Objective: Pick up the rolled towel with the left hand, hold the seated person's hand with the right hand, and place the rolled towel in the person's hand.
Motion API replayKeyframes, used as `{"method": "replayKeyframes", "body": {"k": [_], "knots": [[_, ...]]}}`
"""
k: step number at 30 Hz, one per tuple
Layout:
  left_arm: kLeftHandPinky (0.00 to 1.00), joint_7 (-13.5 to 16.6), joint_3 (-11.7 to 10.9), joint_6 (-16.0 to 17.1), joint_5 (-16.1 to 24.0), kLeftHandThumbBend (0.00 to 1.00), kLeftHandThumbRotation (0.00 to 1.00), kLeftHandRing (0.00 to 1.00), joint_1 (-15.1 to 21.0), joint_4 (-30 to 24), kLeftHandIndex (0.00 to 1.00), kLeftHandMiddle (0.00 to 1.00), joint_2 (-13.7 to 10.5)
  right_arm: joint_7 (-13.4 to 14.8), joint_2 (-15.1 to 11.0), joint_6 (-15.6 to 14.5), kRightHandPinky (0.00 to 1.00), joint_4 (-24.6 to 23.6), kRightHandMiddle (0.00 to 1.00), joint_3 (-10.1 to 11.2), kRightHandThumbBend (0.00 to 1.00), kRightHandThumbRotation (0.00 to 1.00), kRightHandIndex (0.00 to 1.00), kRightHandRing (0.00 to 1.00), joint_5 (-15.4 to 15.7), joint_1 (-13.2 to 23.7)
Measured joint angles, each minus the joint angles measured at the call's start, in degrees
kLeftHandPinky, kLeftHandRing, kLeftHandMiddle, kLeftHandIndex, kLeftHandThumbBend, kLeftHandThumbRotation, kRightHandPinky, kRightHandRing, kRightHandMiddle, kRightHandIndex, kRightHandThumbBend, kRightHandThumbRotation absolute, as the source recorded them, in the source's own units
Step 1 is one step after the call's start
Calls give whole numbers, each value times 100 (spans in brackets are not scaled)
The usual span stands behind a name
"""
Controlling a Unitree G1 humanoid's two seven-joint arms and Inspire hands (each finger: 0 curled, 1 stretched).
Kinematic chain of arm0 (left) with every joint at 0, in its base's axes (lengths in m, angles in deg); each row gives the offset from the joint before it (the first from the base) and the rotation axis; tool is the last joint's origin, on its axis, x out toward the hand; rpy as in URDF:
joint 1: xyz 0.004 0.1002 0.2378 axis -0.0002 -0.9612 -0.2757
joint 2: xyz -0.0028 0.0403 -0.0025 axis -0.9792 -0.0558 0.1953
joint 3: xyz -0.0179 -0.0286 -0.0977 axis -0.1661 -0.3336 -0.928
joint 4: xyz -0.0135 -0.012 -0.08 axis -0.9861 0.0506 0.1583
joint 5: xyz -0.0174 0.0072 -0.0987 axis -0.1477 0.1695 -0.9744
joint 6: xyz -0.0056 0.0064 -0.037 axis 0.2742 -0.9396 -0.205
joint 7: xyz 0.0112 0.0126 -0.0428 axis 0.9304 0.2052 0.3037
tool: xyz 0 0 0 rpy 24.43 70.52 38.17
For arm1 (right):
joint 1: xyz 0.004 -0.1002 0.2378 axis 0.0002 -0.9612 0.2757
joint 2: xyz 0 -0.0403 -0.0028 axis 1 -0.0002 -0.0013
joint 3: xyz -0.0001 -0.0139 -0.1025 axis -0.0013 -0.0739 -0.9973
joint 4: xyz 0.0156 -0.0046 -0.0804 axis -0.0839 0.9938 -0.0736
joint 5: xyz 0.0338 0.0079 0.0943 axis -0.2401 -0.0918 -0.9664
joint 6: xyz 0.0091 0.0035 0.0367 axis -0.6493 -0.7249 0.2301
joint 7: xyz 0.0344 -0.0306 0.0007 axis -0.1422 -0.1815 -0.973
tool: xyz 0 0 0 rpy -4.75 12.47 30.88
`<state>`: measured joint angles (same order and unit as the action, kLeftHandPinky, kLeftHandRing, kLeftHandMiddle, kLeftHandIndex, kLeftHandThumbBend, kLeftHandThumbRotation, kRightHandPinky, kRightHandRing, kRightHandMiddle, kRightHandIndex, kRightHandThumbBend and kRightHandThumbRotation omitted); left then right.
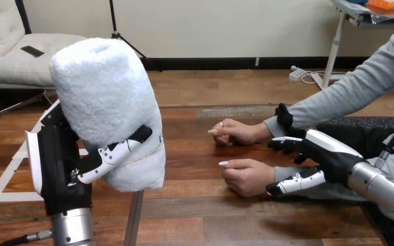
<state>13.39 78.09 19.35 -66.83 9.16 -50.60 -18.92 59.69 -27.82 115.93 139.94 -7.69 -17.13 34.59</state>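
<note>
**A:** Where is the rolled towel?

**B:** It is up off the worktop at the view's left, upright with a slight lean. The left hand grips it from the side, with its fingers curled across the lower half.

**A:** And the right hand?

**B:** It is low at the right, with its fingers spread and fairly straight and the thumb held apart. The fingers reach past the far side of the wrist of the person's nearer hand, and the thumb lies on the near side. I cannot tell whether they touch the sleeve. Nothing is curled round it.

**A:** How much free room is there?

**B:** A bare stretch of wood lies between the towel and both of the person's hands. The nearer hand rests on the wood, loosely fisted. The person's farther hand rests just beyond it, also curled, and well inside the worktop's far edge. The near part of the worktop in front of both hands is bare too.
</note>
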Motion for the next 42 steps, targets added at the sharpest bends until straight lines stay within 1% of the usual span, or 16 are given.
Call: {"method": "replayKeyframes", "body": {"k": [5,13,17,28,32,42], "knots": [[30,1,-1,0,14,58,0,33,0,0,43,39,1,105,22,-110,79,167,90,-152,100,48,88,89,146,153],[30,-2,-1,0,12,58,0,33,0,0,43,40,1,241,72,-299,74,405,89,-411,100,43,87,87,329,341],[30,-6,-1,-1,12,58,0,33,0,0,43,40,1,275,101,-406,73,500,89,-537,100,42,87,86,410,436],[29,-62,0,-20,-30,59,0,33,-2,-1,43,40,5,465,261,-668,72,657,87,-769,100,36,85,86,561,663],[29,-72,-1,-21,-28,59,0,33,-4,-1,43,40,6,488,297,-743,72,673,87,-837,100,34,85,86,630,721],[28,-77,-9,-21,-5,59,0,33,-15,-1,43,39,6,489,363,-941,75,736,88,-1008,100,33,85,89,711,860]]}}
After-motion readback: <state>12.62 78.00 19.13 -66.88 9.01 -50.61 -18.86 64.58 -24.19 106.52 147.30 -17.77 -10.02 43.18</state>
